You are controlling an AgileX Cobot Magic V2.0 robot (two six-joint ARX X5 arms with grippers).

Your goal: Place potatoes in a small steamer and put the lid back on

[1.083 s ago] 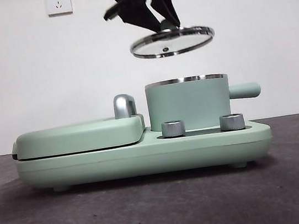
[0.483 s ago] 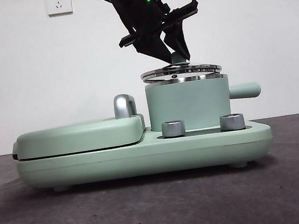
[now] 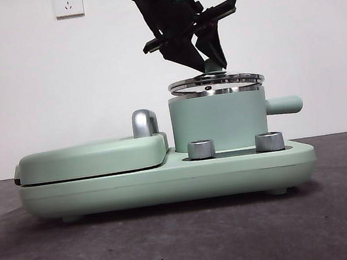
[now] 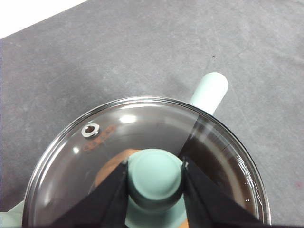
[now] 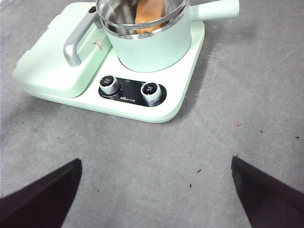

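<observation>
The mint-green small steamer (image 3: 219, 120) stands on the right half of the cooker base (image 3: 168, 181), its stubby handle (image 3: 284, 104) pointing right. The glass lid (image 3: 216, 83) lies level right at the steamer's steel rim; I cannot tell whether it is fully seated. My left gripper (image 3: 212, 66) comes down from above, shut on the lid's green knob (image 4: 155, 173). An orange-brown potato (image 4: 111, 167) shows through the glass, inside the steamer (image 5: 152, 45). In the right wrist view the potato (image 5: 151, 14) also shows. My right gripper (image 5: 154, 194) hangs open, high above the table in front of the cooker.
A flat mint-green griddle cover (image 3: 93, 159) with a chrome handle (image 3: 144, 122) takes up the left half of the base. Two steel dials (image 3: 201, 149) (image 3: 269, 141) sit on the base in front of the steamer. Dark grey table (image 5: 247, 118) surrounds the cooker.
The left gripper has come down with the lid, from well above the steamer to its rim. In the last half second it shifted slightly to the right.
</observation>
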